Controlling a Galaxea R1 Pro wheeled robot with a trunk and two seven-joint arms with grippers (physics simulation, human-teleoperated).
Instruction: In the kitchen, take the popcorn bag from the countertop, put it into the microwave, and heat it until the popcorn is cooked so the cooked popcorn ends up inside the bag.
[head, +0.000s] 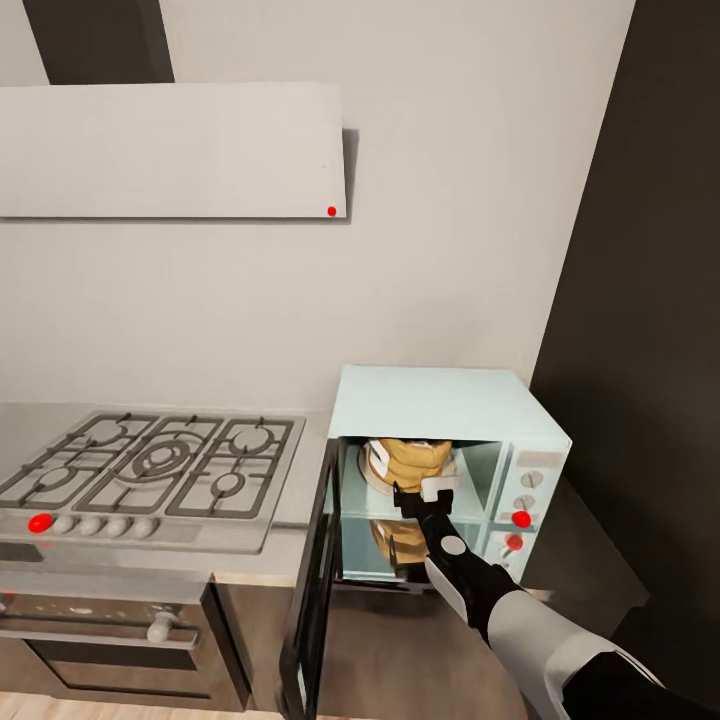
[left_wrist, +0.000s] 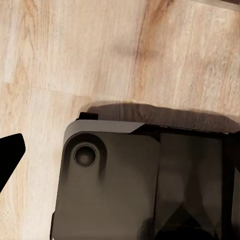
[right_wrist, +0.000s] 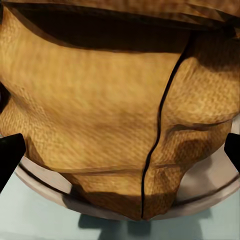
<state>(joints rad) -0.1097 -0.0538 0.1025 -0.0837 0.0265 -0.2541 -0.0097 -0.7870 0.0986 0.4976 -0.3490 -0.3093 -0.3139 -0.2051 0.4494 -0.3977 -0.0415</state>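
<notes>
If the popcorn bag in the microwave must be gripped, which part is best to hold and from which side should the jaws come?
Grip the popcorn bag across its wrinkled middle, coming straight in through the open front of the microwave. It stands on the round plate with walls around, so only the front is free. The right gripper is already there, its fingertips wide apart on either side of the bag.

I see a steel gas hob (head: 150, 470) at the left, a built-in oven (head: 100, 640) below it, and a pale range hood (head: 170, 150) above.
</notes>
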